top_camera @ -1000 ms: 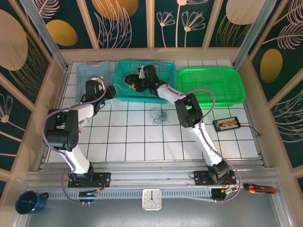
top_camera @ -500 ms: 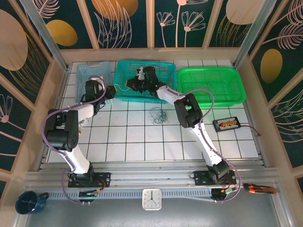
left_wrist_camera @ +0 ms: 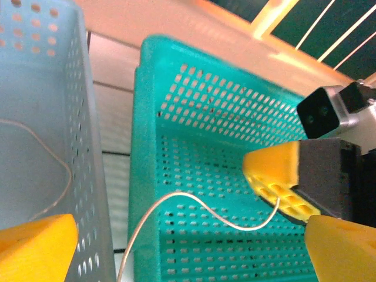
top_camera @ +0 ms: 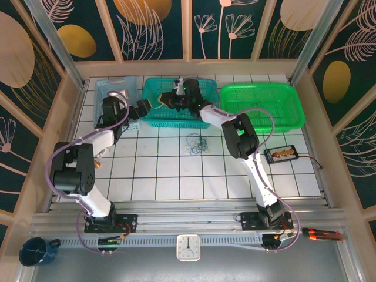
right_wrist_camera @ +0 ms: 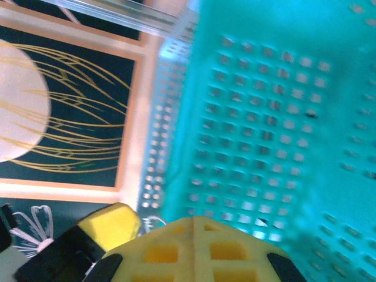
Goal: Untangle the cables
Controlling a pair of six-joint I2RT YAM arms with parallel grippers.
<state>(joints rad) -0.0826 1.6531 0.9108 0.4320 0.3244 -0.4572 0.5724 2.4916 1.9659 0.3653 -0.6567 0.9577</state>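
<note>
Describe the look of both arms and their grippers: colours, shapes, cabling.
The left arm and right arm match: white links, black joint housings, a thick purple cord looping along each. The left gripper and right gripper have dark bodies and two blocky yellow fingers with grid-like cut-outs.

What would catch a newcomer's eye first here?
The right gripper pinches a thin whitish cable at the teal basket in the far middle, with the left gripper open beside it. A small cable knot lies on the tiles in front.
</note>
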